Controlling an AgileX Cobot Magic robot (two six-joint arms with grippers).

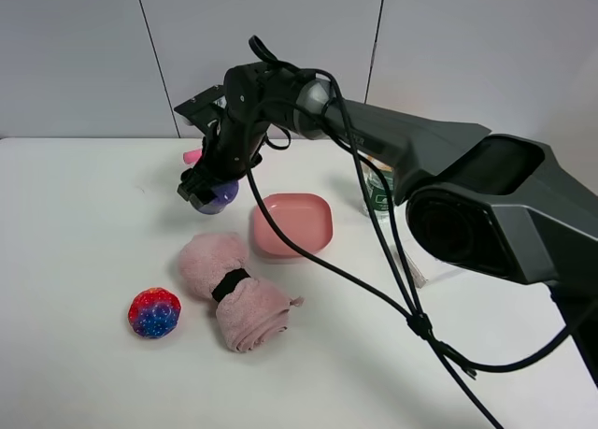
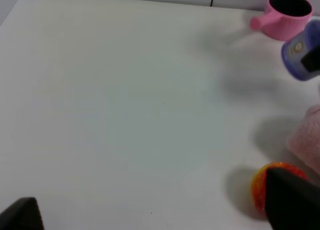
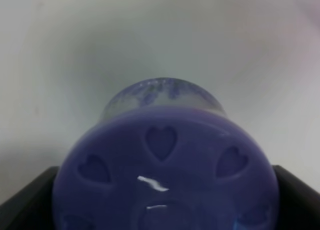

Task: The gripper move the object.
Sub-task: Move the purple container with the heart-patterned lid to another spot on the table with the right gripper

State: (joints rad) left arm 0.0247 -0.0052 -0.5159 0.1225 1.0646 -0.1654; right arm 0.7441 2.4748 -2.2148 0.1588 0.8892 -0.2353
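The right pincer is clamped on the lavender jar, one black finger on each side of its heart-dimpled lid. The jar sits low over the white bench; I cannot tell whether it touches. Just behind stands a pink saucepan, and beside it a pink square dish. Nearer lie a rolled pink towel and a multicoloured ball. The left pincer is spread wide apart, holding nothing.
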